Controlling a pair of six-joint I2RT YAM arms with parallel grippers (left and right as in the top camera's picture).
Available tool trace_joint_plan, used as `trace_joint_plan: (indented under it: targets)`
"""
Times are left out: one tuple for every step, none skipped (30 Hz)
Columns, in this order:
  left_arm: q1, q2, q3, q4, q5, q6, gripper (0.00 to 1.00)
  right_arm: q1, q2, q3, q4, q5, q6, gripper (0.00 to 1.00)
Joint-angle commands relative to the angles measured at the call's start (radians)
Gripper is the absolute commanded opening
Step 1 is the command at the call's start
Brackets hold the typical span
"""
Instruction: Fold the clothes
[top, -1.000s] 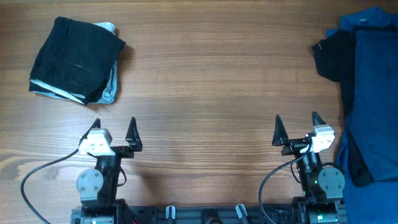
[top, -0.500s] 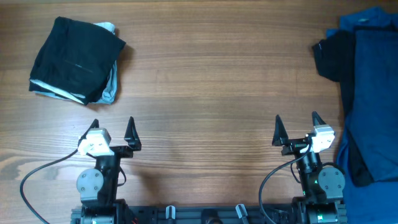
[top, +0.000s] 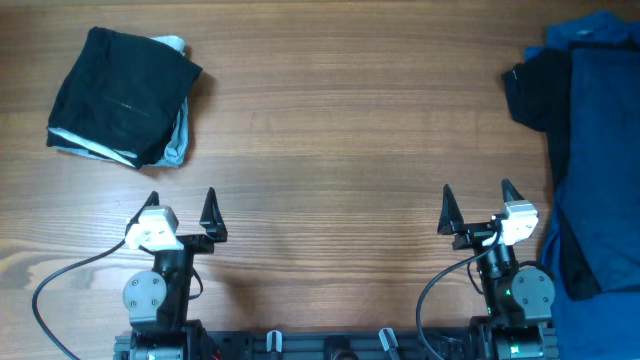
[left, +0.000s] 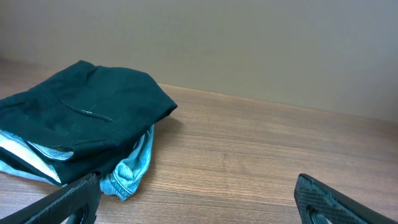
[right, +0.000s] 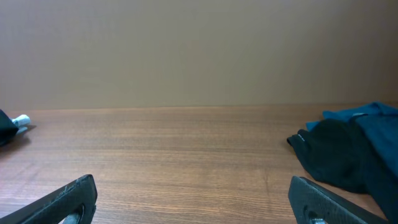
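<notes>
Table (top: 330, 130): wood-grain surface, smooth, low sheen.

Folded black garment (top: 120, 95) at 10 o'clock: matt woven cloth, faintly creased. Pale lining (left: 28, 152) shows along its lower edge, smoother in look.

Denim shorts (left: 134, 165) beneath it: light-blue, coarse, mottled weave.

At 3 o'clock, dark-blue cloth (top: 600, 150): soft, matt, rumpled. Black piece (top: 530, 90) beside it: duller, no sheen.

Left gripper (top: 181, 197) and right gripper (top: 478, 190): fingers matt black, finely textured, plastic-looking. Wrist housings smooth white plastic.

Wall (right: 199, 50): plain, matt.
</notes>
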Motion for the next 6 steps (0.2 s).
trace_joint_plan:
  targets:
    - [-0.006,-0.010,-0.010,0.002,-0.017,-0.002,1.00,0.004,-0.003,-0.001,0.004,-0.015,-0.011,1.00]
    - [-0.006,-0.010,-0.010,0.002,-0.017,-0.002,1.00,0.004,-0.003,-0.001,0.004,-0.015,-0.011,1.00]
    - [-0.006,-0.010,-0.010,0.002,-0.017,-0.002,1.00,0.004,-0.003,-0.001,0.004,-0.015,-0.011,0.99]
    - [-0.006,-0.010,-0.010,0.002,-0.017,-0.002,1.00,0.004,-0.003,-0.001,0.004,-0.015,-0.010,1.00]
    - [-0.006,-0.010,-0.010,0.002,-0.017,-0.002,1.00,0.004,-0.003,-0.001,0.004,-0.015,-0.011,1.00]
    - [-0.006,-0.010,-0.010,0.002,-0.017,-0.002,1.00,0.004,-0.003,-0.001,0.004,-0.015,-0.011,1.00]
